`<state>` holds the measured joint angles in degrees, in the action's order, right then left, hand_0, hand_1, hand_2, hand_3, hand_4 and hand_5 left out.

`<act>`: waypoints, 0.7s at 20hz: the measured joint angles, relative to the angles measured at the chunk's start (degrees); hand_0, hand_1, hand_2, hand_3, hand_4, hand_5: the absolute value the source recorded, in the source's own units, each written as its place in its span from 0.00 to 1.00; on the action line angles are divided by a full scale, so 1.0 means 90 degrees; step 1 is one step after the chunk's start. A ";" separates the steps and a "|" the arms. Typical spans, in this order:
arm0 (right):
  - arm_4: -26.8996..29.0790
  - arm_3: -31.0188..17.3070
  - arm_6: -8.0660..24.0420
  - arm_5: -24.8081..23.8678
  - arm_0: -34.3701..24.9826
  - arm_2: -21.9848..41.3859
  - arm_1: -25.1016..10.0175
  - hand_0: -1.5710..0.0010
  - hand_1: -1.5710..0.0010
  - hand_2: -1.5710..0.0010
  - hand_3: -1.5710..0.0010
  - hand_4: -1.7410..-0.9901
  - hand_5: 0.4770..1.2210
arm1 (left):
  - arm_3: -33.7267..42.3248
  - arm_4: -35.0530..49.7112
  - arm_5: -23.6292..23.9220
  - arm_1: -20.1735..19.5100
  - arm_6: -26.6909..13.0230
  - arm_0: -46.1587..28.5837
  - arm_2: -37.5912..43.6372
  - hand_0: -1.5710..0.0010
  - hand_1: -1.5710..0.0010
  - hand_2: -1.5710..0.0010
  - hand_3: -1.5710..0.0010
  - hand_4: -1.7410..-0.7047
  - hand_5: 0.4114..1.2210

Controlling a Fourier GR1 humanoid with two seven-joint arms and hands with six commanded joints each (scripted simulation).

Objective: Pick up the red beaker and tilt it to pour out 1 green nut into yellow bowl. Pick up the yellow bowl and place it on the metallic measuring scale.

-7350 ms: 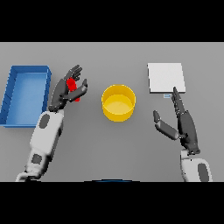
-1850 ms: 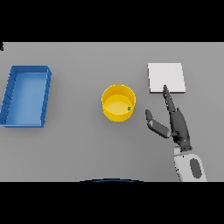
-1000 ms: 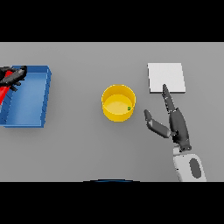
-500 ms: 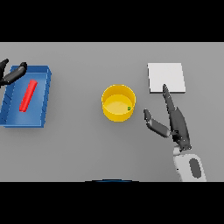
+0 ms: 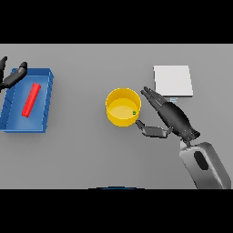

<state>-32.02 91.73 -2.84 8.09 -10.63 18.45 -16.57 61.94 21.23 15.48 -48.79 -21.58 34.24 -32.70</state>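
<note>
The yellow bowl [image 5: 123,106] stands upright mid-table with a small green nut [image 5: 134,113] inside near its right wall. My right hand [image 5: 172,117] is open just right of the bowl, fingers stretched toward its rim and thumb reaching below it; whether it touches is unclear. The red beaker [image 5: 31,99] lies on its side inside the blue bin [image 5: 44,108]. My left hand [image 5: 12,76] shows at the far left edge above the bin, open and holding nothing. The metallic scale [image 5: 172,80] lies flat behind my right hand.
The blue bin occupies the left side of the grey table. The scale sits at the back right, a short way from the bowl.
My right hand has swung left and lower, closing in on the bowl's right side. The left hand has drawn slightly away from the beaker lying in the bin.
</note>
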 measured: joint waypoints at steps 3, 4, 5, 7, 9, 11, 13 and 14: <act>-0.0786 -0.0311 -0.0395 0.0424 -0.0718 0.0645 -0.0445 1.00 1.00 1.00 1.00 0.68 0.30 | -0.0033 0.0029 -0.0090 0.0005 -0.0039 0.0067 0.0000 1.00 1.00 1.00 1.00 0.99 0.32; -0.0993 -0.0410 -0.0623 0.0542 -0.0939 0.0822 -0.0608 1.00 1.00 1.00 1.00 0.68 0.30 | -0.0003 -0.0005 -0.0047 0.0068 0.0003 -0.0001 -0.0057 1.00 1.00 1.00 1.00 0.99 0.32; -0.1159 -0.0426 -0.0662 0.0710 -0.1112 0.0974 -0.0723 1.00 1.00 1.00 1.00 0.69 0.31 | -0.0022 0.0002 -0.0058 0.0056 -0.0014 0.0023 -0.0041 1.00 1.00 1.00 1.00 0.99 0.33; -0.1383 -0.0720 -0.0750 0.1013 -0.1510 0.1253 -0.0797 1.00 1.00 1.00 1.00 0.70 0.31 | -0.0069 0.0045 -0.0091 0.0044 0.0081 0.0000 0.0008 1.00 1.00 1.00 1.00 0.99 0.33; -0.1581 -0.1029 -0.0898 0.1190 -0.1925 0.1496 -0.0805 1.00 1.00 1.00 1.00 0.70 0.31 | -0.0033 0.0069 -0.0068 0.0080 0.0036 0.0029 0.0009 1.00 1.00 1.00 1.00 0.99 0.34; -0.1729 -0.1396 -0.1043 0.1362 -0.2211 0.1732 -0.0766 1.00 1.00 1.00 1.00 0.70 0.31 | 0.0025 0.0082 -0.0060 0.0055 0.0099 -0.0038 0.0013 1.00 1.00 1.00 1.00 0.98 0.34; -0.1864 -0.1627 -0.0988 0.1616 -0.2455 0.1930 -0.0730 1.00 1.00 1.00 1.00 0.69 0.30 | 0.0047 0.0110 -0.0034 0.0041 0.0090 -0.0076 0.0036 1.00 1.00 1.00 1.00 0.98 0.34; -0.1955 -0.1765 -0.1014 0.1665 -0.2580 0.2042 -0.0699 1.00 1.00 1.00 1.00 0.69 0.30 | 0.0039 0.0143 -0.0045 0.0034 0.0142 -0.0162 0.0050 1.00 1.00 1.00 1.00 0.98 0.34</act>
<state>-49.62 75.84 -11.96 23.07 -33.85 36.83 -22.86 62.30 22.51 15.08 -48.49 -20.30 32.78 -32.25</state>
